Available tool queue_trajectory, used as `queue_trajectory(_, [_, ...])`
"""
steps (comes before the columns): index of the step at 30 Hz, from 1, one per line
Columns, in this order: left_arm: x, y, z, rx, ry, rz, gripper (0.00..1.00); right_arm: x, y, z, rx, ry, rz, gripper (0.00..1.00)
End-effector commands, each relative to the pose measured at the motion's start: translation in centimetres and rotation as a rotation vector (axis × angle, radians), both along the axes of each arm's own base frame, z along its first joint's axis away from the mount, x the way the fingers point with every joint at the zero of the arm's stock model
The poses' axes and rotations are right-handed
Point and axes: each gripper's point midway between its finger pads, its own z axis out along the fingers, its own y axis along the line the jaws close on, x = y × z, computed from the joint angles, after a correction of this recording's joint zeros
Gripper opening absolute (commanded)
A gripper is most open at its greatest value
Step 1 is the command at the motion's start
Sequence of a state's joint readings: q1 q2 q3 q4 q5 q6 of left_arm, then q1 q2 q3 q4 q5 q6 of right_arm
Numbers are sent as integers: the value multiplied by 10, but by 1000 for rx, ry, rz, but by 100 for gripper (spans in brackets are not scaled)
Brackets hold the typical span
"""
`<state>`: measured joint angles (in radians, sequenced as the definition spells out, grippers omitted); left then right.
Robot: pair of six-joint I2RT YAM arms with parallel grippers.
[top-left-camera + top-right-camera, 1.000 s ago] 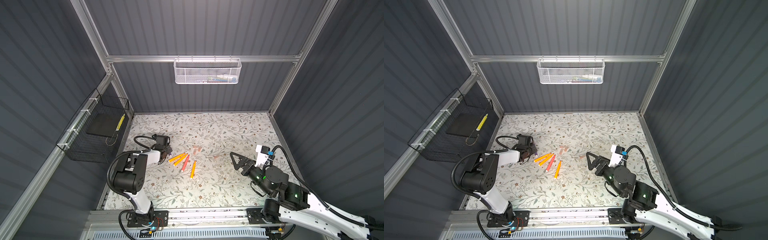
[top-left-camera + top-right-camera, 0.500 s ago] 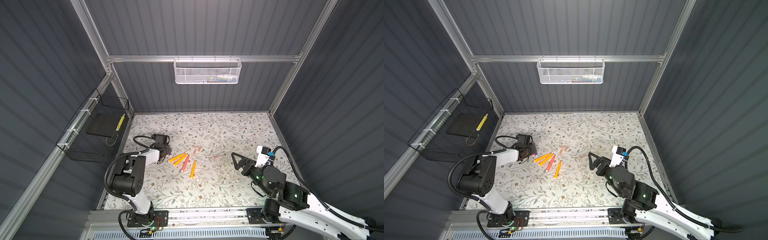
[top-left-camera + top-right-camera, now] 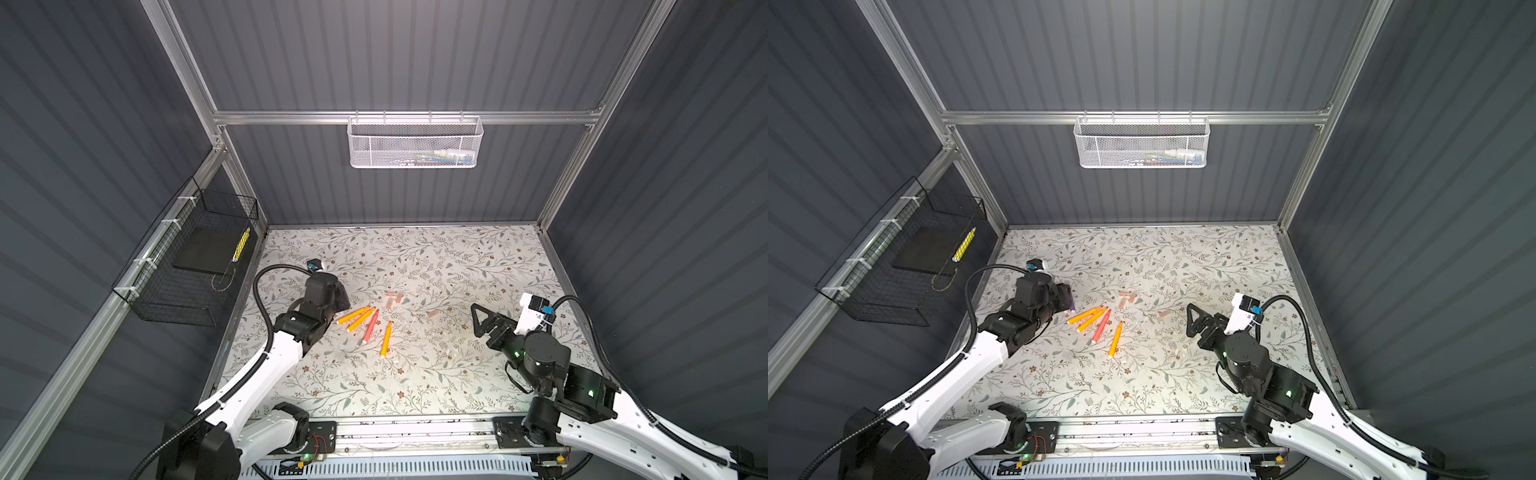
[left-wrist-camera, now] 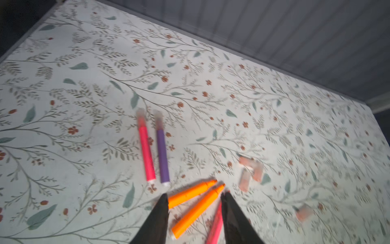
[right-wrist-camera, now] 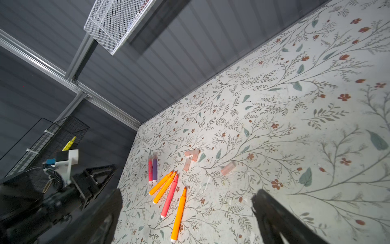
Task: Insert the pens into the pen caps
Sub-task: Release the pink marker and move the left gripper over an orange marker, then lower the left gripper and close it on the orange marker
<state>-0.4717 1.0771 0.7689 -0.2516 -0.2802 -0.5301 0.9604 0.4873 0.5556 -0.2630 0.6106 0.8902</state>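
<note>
Leaning in over the left part of the bench [image 3: 457,257], the left pincer [image 4: 195,194] shows its two black fingers [image 4: 160,215] parted with nothing between them. Through that gap in the left wrist view you look down at a slant at pens lying flat.

Just past one fingertip lie a pink pen [image 4: 146,152] and a purple pen [image 4: 162,156], side by side and parallel. Each wears a pale translucent cap on its far end, and the whitish ends point toward the pincer. In a top view only a sliver of purple shows beside the pincer.

Next along, two orange pens [image 3: 356,316] lie bare-tipped and close together. A pink-red pen [image 3: 370,326] lies just beside them and a third orange pen [image 3: 386,338] a little apart, all four uncapped and roughly fanned.

Now the loose pen caps: a tight cluster of three [image 5: 195,154] sits near the orange tips, toward the back wall. A fourth cap [image 5: 228,168] lies alone further right, between the pens and the other arm.

Over on the right, the right pincer [image 3: 478,320] has its jaws spread wide and is holding nothing. It points toward the middle of the bench, well apart from every pen.
</note>
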Motion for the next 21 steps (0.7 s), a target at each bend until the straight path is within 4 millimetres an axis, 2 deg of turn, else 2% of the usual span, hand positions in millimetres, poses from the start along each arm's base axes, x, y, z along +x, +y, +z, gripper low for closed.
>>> queue_trajectory(1, [-34,-16,-40,51,135,-124,43,4,-7,-12,-33,13,-28,99])
queue_trajectory(6, [-65,-67,-59,39,194,-326,42,8,-4,-22,-30,41,-16,99])
queue_trajectory(11, [-86,-99,-72,62,222,-438,42,9,0,-28,-34,64,-7,99])
queue_trajectory(21, [-98,-122,-107,83,286,-497,42,13,8,-36,-31,94,11,99])
